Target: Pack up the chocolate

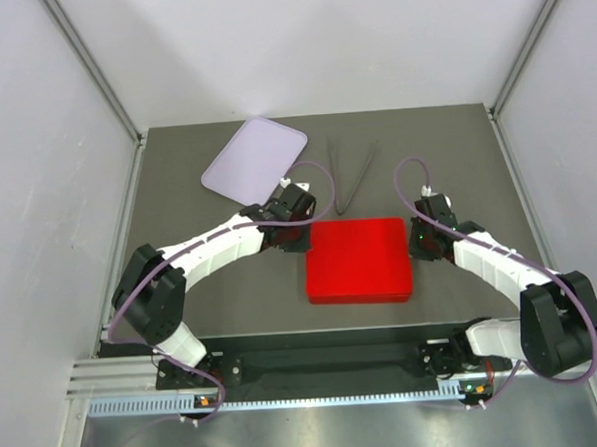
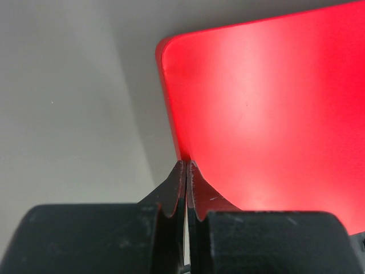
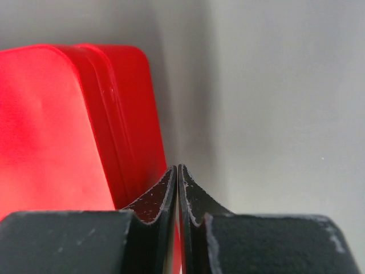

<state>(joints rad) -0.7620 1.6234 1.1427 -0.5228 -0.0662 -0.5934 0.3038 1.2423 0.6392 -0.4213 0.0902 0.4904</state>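
A closed red box [image 1: 358, 259] lies flat in the middle of the table. The chocolate is not in view in any frame. My left gripper [image 1: 298, 246] is shut and empty, its tips at the box's far left corner [image 2: 171, 54]. My right gripper [image 1: 417, 243] is shut and empty, its tips beside the box's right edge [image 3: 122, 125]. In the left wrist view the left gripper [image 2: 187, 162] points at the box's edge. In the right wrist view the right gripper [image 3: 177, 167] sits next to the lid's side.
A lilac tray [image 1: 254, 158] lies at the back left. Thin metal tongs [image 1: 350, 177] lie behind the box. White walls and metal frame rails enclose the dark table [image 1: 222, 298].
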